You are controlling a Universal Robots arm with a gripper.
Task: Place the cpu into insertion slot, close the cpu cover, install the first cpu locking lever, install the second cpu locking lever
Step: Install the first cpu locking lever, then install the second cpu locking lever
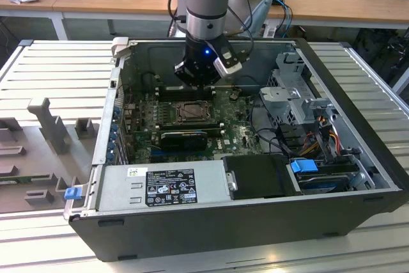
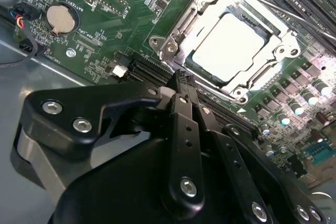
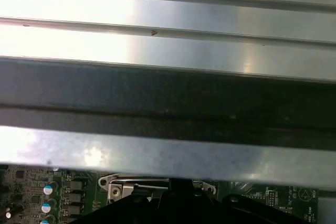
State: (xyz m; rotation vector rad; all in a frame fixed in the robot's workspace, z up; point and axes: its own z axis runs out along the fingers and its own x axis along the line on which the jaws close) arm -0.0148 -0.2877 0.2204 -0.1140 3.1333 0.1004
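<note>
Gripper [image 2: 181, 80] hangs low inside the open case [image 1: 358, 87], fingers pressed together and holding nothing, tip just off the slot's [image 2: 173, 51] edge. The cpu [image 2: 231, 45] sits in the slot, with the cover [image 2: 207, 3] down around it.

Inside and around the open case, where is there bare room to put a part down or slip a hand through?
Free: the ribbed metal table on the exterior view's left of the case, and its strip on the right beyond the case wall. Crowded: the board around the insertion slot, where the gripper hangs above; the drive cage and its cables on the right.
</note>
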